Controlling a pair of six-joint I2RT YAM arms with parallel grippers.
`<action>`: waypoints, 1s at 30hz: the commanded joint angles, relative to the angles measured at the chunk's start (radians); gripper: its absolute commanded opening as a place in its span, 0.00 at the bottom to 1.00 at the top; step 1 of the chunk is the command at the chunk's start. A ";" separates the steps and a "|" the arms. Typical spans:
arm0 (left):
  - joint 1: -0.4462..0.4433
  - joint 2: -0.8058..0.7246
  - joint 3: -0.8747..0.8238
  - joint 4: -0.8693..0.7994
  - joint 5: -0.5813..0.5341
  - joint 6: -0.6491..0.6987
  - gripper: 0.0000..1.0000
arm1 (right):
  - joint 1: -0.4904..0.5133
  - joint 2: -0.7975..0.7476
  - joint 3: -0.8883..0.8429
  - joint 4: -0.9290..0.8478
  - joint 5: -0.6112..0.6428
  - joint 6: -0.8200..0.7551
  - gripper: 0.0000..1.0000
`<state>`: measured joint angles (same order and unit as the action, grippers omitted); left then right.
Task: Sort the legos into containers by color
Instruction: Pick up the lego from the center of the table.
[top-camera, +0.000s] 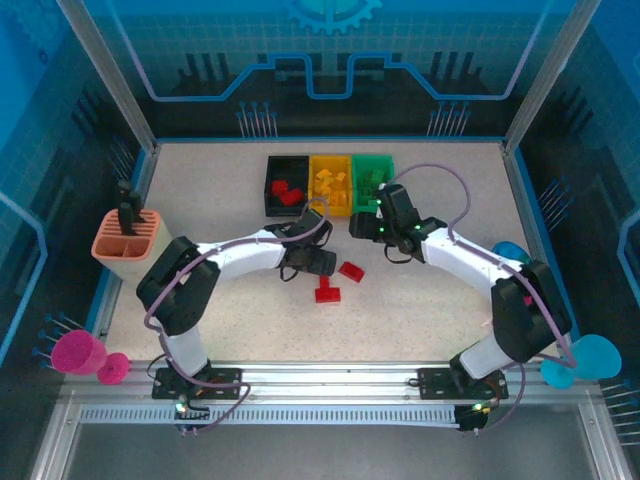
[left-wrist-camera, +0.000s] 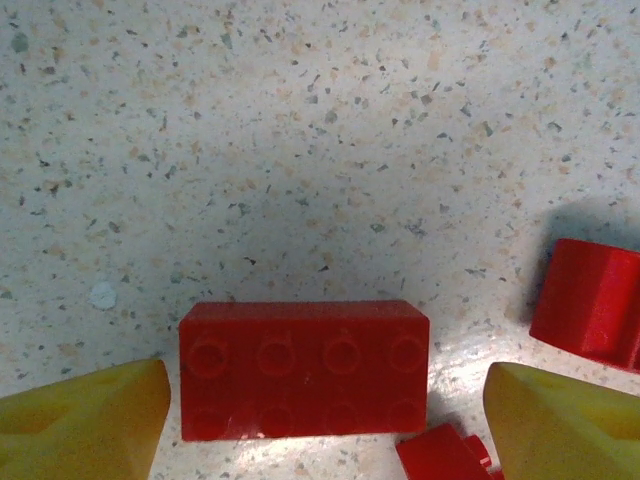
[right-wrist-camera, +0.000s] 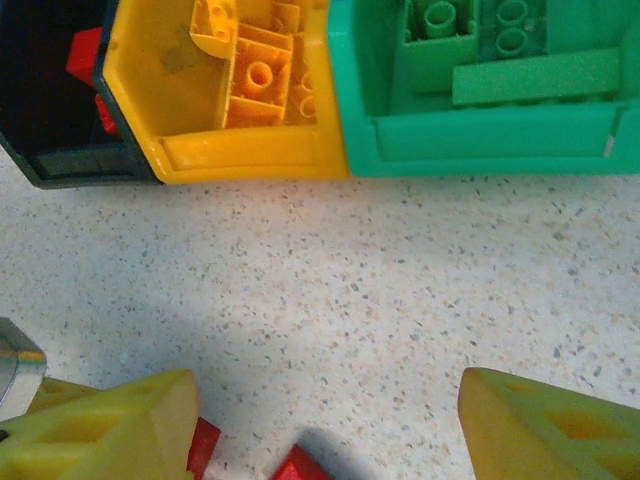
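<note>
1. Three bins stand in a row at upper centre of the top view: black bin (top-camera: 285, 210) holding red bricks, yellow bin (top-camera: 331, 211), green bin (top-camera: 373, 158).
2. Left tool (left-wrist-camera: 322, 420) is spread, straddling a red two-by-four brick (left-wrist-camera: 303, 368) lying flat on the tabletop (left-wrist-camera: 300, 120); this placement appears to prepare a pinch.
3. Right tool (right-wrist-camera: 330, 430) is spread and empty over bare tabletop, below the yellow and green bins.

Rectangular plastic black bin (right-wrist-camera: 70, 165), yellow bin (right-wrist-camera: 250, 160) and green bin (right-wrist-camera: 480, 140) stand touching in a row, bricks inside. A red eight-stud plastic brick (left-wrist-camera: 303, 368) lies studs-up on the bench.
</note>
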<state>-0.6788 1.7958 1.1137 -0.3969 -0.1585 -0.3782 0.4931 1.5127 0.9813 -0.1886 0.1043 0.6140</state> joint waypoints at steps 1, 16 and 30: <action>-0.014 0.033 0.038 -0.049 -0.019 0.023 0.81 | -0.019 -0.041 -0.021 0.039 -0.011 0.019 0.70; -0.023 0.095 0.064 -0.072 -0.059 0.035 0.70 | -0.043 -0.094 -0.095 0.046 -0.019 0.039 0.70; -0.023 0.128 0.107 -0.092 -0.078 0.061 0.74 | -0.054 -0.092 -0.118 0.052 -0.029 0.046 0.70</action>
<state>-0.6968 1.9106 1.1965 -0.4492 -0.2199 -0.3374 0.4541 1.4326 0.8955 -0.1547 0.0849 0.6476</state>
